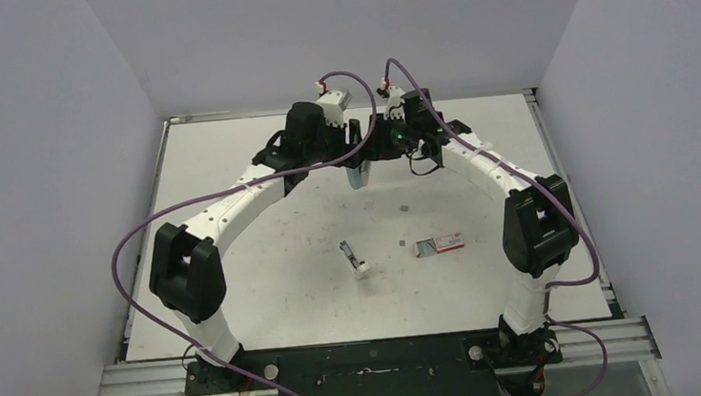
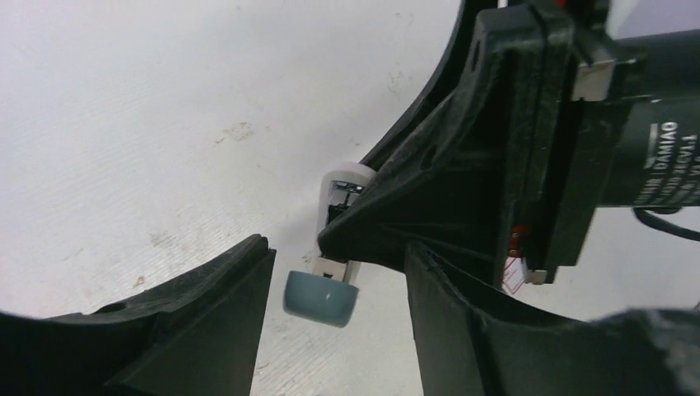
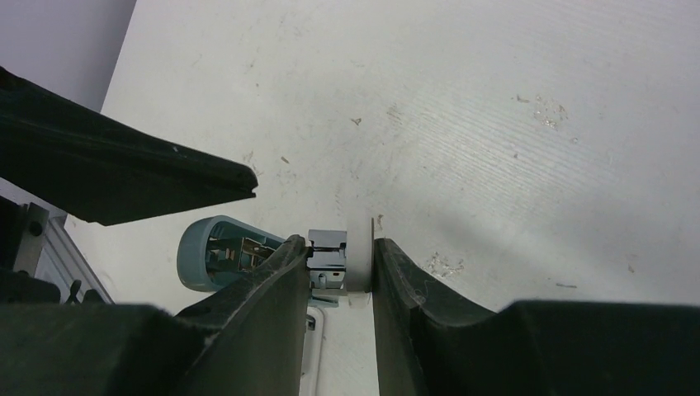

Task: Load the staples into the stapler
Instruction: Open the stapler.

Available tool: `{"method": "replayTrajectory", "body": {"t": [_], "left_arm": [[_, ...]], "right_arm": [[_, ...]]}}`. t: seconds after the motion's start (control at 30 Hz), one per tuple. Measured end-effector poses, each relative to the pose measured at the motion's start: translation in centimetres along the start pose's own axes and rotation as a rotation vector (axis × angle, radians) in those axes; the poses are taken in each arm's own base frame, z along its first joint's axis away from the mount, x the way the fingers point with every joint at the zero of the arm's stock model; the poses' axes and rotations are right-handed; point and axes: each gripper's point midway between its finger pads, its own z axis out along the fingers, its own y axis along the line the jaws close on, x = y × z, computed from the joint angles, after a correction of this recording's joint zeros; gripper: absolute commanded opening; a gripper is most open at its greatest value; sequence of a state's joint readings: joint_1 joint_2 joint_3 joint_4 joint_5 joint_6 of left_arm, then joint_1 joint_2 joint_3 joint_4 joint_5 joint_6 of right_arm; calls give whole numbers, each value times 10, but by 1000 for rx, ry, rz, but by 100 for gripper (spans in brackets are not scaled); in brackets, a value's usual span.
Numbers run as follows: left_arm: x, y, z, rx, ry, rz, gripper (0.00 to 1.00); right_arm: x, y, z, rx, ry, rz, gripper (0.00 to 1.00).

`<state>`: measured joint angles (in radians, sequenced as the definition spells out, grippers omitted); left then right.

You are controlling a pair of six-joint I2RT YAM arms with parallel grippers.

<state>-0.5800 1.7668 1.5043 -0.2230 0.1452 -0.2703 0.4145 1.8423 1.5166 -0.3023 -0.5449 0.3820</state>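
The stapler [image 1: 356, 171] hangs in the air at the back middle, between both arms. Its blue-grey top cover [image 3: 206, 252] is swung open, away from the metal channel [image 3: 328, 257] and white base [image 3: 357, 256]. My right gripper [image 3: 340, 247] is shut on the channel and base. My left gripper [image 2: 338, 272] is open, its fingers on either side of the stapler's blue-grey end [image 2: 320, 299] without touching it. Tiny grey staples [image 1: 407, 207] lie loose on the table, with another bit [image 1: 400, 243] beside the red-and-white box [image 1: 440, 244].
A small white-and-metal part [image 1: 354, 259] lies on the white table [image 1: 240, 294] near the middle, left of the box. Purple cables loop off both arms. Grey walls close in the table on three sides.
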Motion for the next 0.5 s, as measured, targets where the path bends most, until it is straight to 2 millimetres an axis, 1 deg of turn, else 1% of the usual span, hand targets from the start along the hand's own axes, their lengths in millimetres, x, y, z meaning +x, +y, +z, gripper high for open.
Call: {"method": "replayTrajectory", "body": {"t": [0.13, 0.23, 0.3, 0.4, 0.5], "left_arm": [[-3, -14, -2, 112, -27, 19, 68], [-2, -25, -11, 250, -57, 49, 74], [-1, -25, -21, 343, -78, 67, 74], [-3, -19, -35, 459, -106, 103, 69], [-6, -14, -49, 558, -126, 185, 67]], "right_arm": [[2, 0, -2, -33, 12, -5, 5], [11, 2, -2, -90, 35, -11, 5], [20, 5, -3, -133, 60, -17, 5], [35, 9, -4, -203, 95, -32, 5], [48, 14, -5, -260, 126, -43, 5]]}}
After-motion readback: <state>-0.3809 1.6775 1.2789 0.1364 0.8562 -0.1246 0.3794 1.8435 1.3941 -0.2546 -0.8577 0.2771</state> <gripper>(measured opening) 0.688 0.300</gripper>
